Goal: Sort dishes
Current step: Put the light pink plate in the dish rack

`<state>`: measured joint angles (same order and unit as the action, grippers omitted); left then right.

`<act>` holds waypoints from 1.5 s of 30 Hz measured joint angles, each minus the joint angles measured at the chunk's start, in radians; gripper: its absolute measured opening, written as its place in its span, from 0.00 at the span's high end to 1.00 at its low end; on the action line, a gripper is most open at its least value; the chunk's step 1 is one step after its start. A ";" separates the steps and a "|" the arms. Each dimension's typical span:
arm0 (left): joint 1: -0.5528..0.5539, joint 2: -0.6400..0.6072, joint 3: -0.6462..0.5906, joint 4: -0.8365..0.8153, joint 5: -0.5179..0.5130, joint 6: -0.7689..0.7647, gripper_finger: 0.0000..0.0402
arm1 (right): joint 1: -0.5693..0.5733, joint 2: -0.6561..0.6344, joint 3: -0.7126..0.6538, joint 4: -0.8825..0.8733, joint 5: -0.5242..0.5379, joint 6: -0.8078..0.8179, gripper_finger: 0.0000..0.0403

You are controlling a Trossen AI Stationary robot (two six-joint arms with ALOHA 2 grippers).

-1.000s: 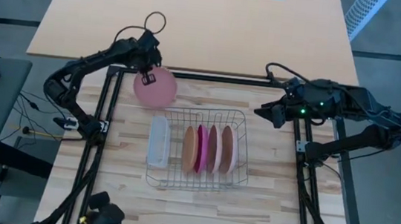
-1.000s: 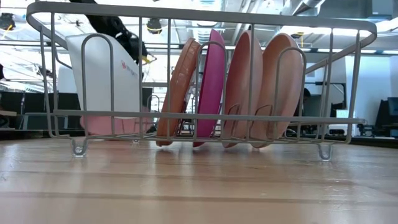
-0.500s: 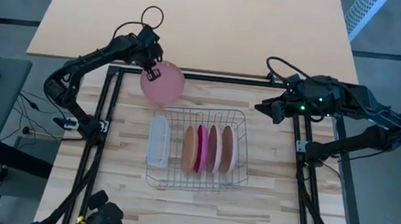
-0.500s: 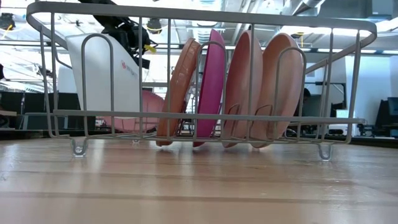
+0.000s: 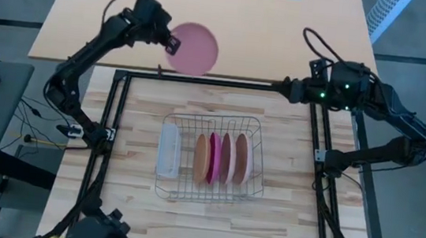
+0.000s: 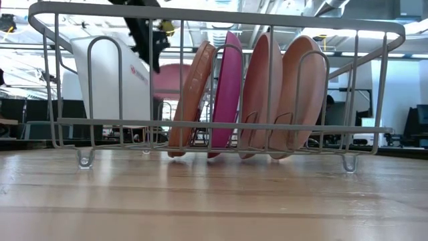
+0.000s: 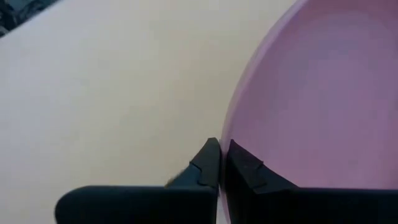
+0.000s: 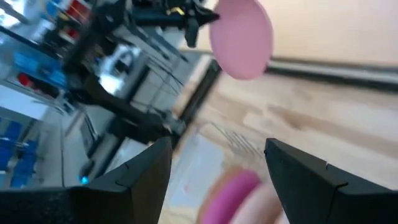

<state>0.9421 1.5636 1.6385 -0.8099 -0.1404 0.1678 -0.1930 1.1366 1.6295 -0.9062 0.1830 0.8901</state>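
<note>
Pale pink round plastic plate (image 5: 194,48), smooth and flat with a shallow raised rim, hangs above the tan bench (image 5: 300,41) beyond the silver wire rack (image 5: 212,124), pinched at its edge by the left gripper (image 5: 172,43), fingers pressed together on the rim. Judged step: carrying this plate away from the rack, where four glossy plates (orange-tan (image 5: 203,157), magenta (image 5: 214,156), two pinkish (image 5: 226,156)) stand on edge beside a translucent white rectangular tray (image 5: 168,149); next move calls for raising it and bringing it toward the right gripper for handover. Right gripper (image 5: 286,87) waits near the frame's far rail, fingers spread, holding nothing.
</note>
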 joint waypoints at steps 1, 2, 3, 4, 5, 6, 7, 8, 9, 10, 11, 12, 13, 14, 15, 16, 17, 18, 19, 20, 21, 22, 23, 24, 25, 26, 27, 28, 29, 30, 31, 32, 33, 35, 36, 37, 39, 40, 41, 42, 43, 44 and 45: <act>0.000 0.000 0.028 -0.001 0.014 -0.026 1.00 | -0.011 0.000 0.000 0.019 0.000 -0.009 0.34; 0.000 0.000 0.055 -0.004 0.028 -0.053 1.00 | -0.023 0.000 0.000 0.032 0.000 -0.021 0.34; 0.000 0.000 0.081 -0.007 0.041 -0.078 1.00 | -0.033 0.000 0.000 0.039 0.000 -0.027 0.34; 0.000 0.000 0.108 -0.010 0.058 -0.101 1.00 | -0.043 0.000 0.000 0.038 0.000 -0.038 0.34; -0.002 0.000 0.131 -0.009 0.075 -0.123 1.00 | -0.052 0.000 0.000 0.036 0.000 -0.052 0.34; -0.006 0.000 0.155 -0.009 0.093 -0.146 1.00 | -0.059 0.000 0.000 0.036 0.000 -0.071 0.34; -0.009 0.000 0.178 -0.010 0.111 -0.168 1.00 | -0.066 0.000 0.000 0.036 0.001 -0.089 0.34; -0.016 0.000 0.198 -0.009 0.126 -0.189 1.00 | -0.072 0.000 0.000 0.036 0.001 -0.107 0.34; -0.024 0.000 0.219 -0.009 0.140 -0.208 1.00 | -0.076 0.000 0.000 0.037 0.001 -0.122 0.34; -0.034 0.000 0.239 -0.010 0.149 -0.227 1.00 | -0.083 0.000 0.000 0.038 0.001 -0.137 0.34; -0.043 0.000 0.256 -0.010 0.160 -0.246 1.00 | -0.090 0.000 0.000 0.043 0.001 -0.154 0.34; -0.057 -0.001 0.272 -0.008 0.168 -0.270 1.00 | -0.095 0.000 0.000 0.051 0.001 -0.175 0.34; -0.069 -0.001 0.285 -0.007 0.174 -0.297 1.00 | -0.098 0.000 0.000 0.063 0.001 -0.202 0.34; -0.082 -0.001 0.297 -0.007 0.181 -0.325 1.00 | -0.098 0.000 0.000 0.080 0.001 -0.232 0.34; -0.096 -0.001 0.309 -0.007 0.191 -0.351 1.00 | -0.097 0.000 0.000 0.099 0.002 -0.268 0.33; -0.113 -0.001 0.318 -0.006 0.195 -0.372 1.00 | -0.097 0.000 0.000 0.116 0.001 -0.303 0.32; -0.131 -0.001 0.327 -0.005 0.194 -0.388 1.00 | -0.097 0.000 0.000 0.135 0.002 -0.335 0.31; -0.150 -0.001 0.335 -0.001 0.194 -0.401 1.00 | -0.098 0.003 0.000 0.154 0.001 -0.359 0.29; -0.169 -0.001 0.341 0.005 0.195 -0.413 1.00 | -0.099 0.007 0.000 0.170 0.001 -0.369 0.26; -0.188 -0.001 0.345 0.011 0.195 -0.426 1.00 | -0.106 0.011 0.000 0.181 -0.001 -0.371 0.23; -0.209 -0.001 0.346 0.020 0.195 -0.443 1.00 | -0.114 0.015 0.000 0.187 -0.001 -0.371 0.20; -0.228 -0.001 0.346 0.030 0.196 -0.462 1.00 | -0.122 0.019 0.000 0.195 -0.001 -0.371 0.16; -0.247 -0.001 0.346 0.038 0.196 -0.480 1.00 | -0.131 0.025 0.000 0.204 0.000 -0.370 0.14; -0.265 -0.001 0.346 0.045 0.195 -0.498 1.00 | -0.135 0.030 0.000 0.215 0.000 -0.368 0.11; -0.283 -0.001 0.346 0.054 0.193 -0.518 1.00 | -0.137 0.031 0.000 0.226 0.001 -0.362 0.10; -0.300 -0.001 0.345 0.065 0.192 -0.542 1.00 | -0.137 0.031 0.000 0.237 0.001 -0.353 0.09; -0.314 -0.001 0.345 0.079 0.192 -0.566 1.00 | -0.137 0.031 0.000 0.254 0.001 -0.341 0.08; -0.327 -0.001 0.345 0.094 0.192 -0.590 1.00 | -0.135 0.030 0.000 0.278 0.000 -0.335 0.08; -0.340 -0.001 0.345 0.107 0.192 -0.613 1.00 | -0.134 0.027 0.000 0.296 -0.002 -0.325 0.08; -0.351 -0.001 0.345 0.119 0.192 -0.634 1.00 | -0.134 0.020 0.000 0.303 -0.005 -0.313 0.08; -0.361 -0.001 0.345 0.127 0.193 -0.656 1.00 | -0.134 0.012 0.000 0.311 -0.005 -0.302 0.09; -0.371 -0.001 0.345 0.129 0.192 -0.677 1.00 | -0.133 0.002 0.000 0.321 -0.005 -0.292 0.09; -0.379 -0.001 0.345 0.129 0.192 -0.698 1.00 | -0.134 -0.009 0.000 0.323 -0.005 -0.289 0.09; -0.397 -0.001 0.345 0.128 0.186 -0.733 1.00 | -0.135 -0.033 0.000 0.321 -0.002 -0.288 0.10; -0.406 -0.001 0.345 0.128 0.179 -0.750 1.00 | -0.135 -0.044 0.000 0.322 -0.002 -0.288 0.10; -0.415 -0.001 0.345 0.129 0.166 -0.768 1.00 | -0.135 -0.053 0.000 0.322 0.004 -0.288 0.10; -0.438 0.006 0.345 0.141 0.139 -0.803 1.00 | -0.134 -0.065 0.000 0.321 0.029 -0.288 0.10; -0.446 0.008 0.345 0.151 0.133 -0.826 1.00 | -0.134 -0.069 0.000 0.320 0.030 -0.288 0.09; -0.452 0.010 0.344 0.162 0.127 -0.845 1.00 | -0.134 -0.072 0.000 0.320 0.031 -0.288 0.09; -0.461 0.010 0.337 0.186 0.122 -0.868 1.00 | -0.134 -0.072 0.000 0.317 0.031 -0.288 0.08; -0.472 0.010 0.327 0.221 0.114 -0.897 1.00 | -0.134 -0.072 0.000 0.317 0.031 -0.288 0.08; -0.479 0.010 0.314 0.262 0.108 -0.925 1.00 | -0.134 -0.072 0.000 0.317 0.029 -0.288 0.07; -0.486 0.009 0.303 0.297 0.098 -0.954 1.00 | -0.134 -0.072 0.000 0.318 0.028 -0.287 0.07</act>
<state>0.4559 1.5730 1.9418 -0.5132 -0.0423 -0.7867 -0.3271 1.0645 1.6295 -0.5886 0.2108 0.6033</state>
